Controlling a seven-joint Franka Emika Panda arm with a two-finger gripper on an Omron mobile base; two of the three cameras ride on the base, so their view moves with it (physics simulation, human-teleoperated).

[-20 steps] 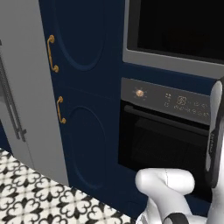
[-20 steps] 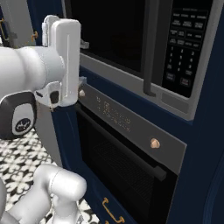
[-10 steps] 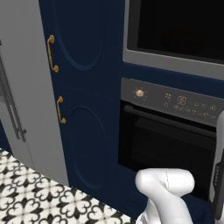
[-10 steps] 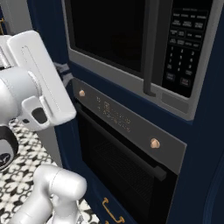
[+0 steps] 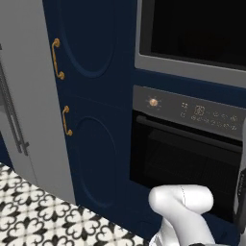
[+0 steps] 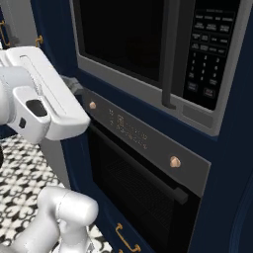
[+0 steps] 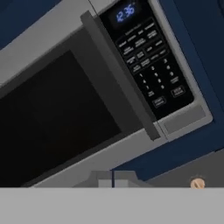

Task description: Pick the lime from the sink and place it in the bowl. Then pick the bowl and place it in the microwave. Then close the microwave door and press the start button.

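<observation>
Nearest us, at six o'clock in the hand view, our gripper (image 7: 112,183) shows only its tips; we cannot tell whether it is released or clenched. Beyond, the microwave door (image 7: 65,109) looks closed. We judge the start button is next: keypad (image 7: 146,59) at one o'clock.

The microwave (image 7: 109,83) has a matt grey metal-looking frame, and the microwave door (image 6: 123,39) carries a dark, faintly glossy glass window with a smooth grey bar handle (image 7: 118,74). Its keypad panel (image 7: 148,61) is glossy black. Below, the wall oven (image 5: 187,158) shows black glass and a satin grey control strip with brass-toned knobs (image 6: 174,161). The cabinet doors (image 5: 91,96) are matt navy — brass pulls (image 5: 56,58) shine. The floor (image 5: 33,216) looks like patterned tile.
</observation>
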